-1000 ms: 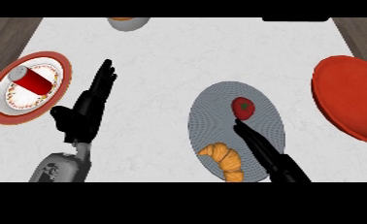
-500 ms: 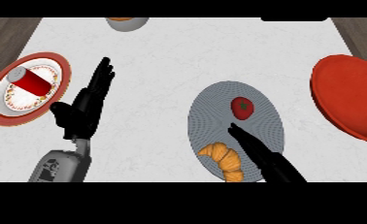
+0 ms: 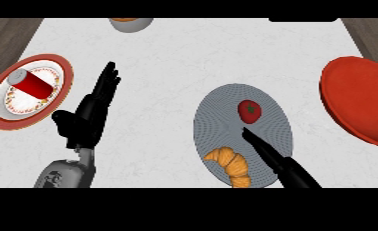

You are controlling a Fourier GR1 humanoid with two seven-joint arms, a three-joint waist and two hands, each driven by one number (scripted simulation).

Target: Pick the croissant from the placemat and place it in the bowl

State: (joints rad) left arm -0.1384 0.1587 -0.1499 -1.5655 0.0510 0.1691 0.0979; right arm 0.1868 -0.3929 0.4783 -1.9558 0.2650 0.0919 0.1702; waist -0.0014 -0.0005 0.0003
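Note:
A golden croissant (image 3: 230, 164) lies on the near part of the round grey placemat (image 3: 221, 105), beside a red tomato (image 3: 249, 111) farther back. My right hand (image 3: 277, 160) comes in from the lower edge with straight fingers, just right of the croissant and apart from it. The red bowl (image 3: 354, 97) sits at the right edge, partly cut off. My left hand (image 3: 88, 115) rests open at the left, fingers pointing up.
A red-rimmed plate (image 3: 59, 70) at the left carries a red can (image 3: 33, 84) lying on its side. A grey bowl (image 3: 131, 23) shows at the far edge. Wooden floor borders the white counter at both upper corners.
My right hand has hardly moved, its fingertips still just on the near side of the tomato. The left hand has stayed still.

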